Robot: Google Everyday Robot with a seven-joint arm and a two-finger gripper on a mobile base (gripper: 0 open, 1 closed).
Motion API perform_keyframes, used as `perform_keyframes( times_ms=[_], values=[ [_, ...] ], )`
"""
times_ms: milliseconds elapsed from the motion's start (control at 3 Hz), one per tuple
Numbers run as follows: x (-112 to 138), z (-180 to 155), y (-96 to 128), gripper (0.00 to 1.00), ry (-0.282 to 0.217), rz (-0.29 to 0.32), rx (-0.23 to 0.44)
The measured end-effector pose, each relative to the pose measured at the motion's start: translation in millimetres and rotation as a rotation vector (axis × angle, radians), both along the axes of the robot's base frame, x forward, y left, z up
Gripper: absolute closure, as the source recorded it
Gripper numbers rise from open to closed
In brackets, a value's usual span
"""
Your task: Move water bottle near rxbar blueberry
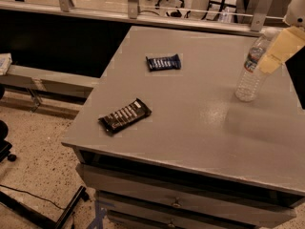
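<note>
I'm holding my gripper (pixel 279 51) at the bottle (pixel 249 79) top, far right; grip unclear. Blue bar (pixel 163 62) is lying well left.

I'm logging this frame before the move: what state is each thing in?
water bottle: upright, standing well to the right of both bars.
rxbar blueberry: lying flat, wrapped, nothing touching it.
black bar: lying flat, wrapped, nearer the front edge.
gripper: raised, at the bottle's upper part.
</note>
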State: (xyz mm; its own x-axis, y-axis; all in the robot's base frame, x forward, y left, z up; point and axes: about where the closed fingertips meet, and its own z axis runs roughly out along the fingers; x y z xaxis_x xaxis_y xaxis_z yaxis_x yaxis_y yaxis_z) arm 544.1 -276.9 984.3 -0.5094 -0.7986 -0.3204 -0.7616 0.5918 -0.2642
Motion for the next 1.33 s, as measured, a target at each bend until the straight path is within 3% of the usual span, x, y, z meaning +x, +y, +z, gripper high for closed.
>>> perform_keyframes(
  times_ms=[333, 1333],
  values=[
    [9.7, -9.7, 1.1, 0.00, 0.036, -0.045, 0.027],
    [33.2, -26.1, 8.0, 0.00, 0.118, -0.102, 0.072]
  ],
)
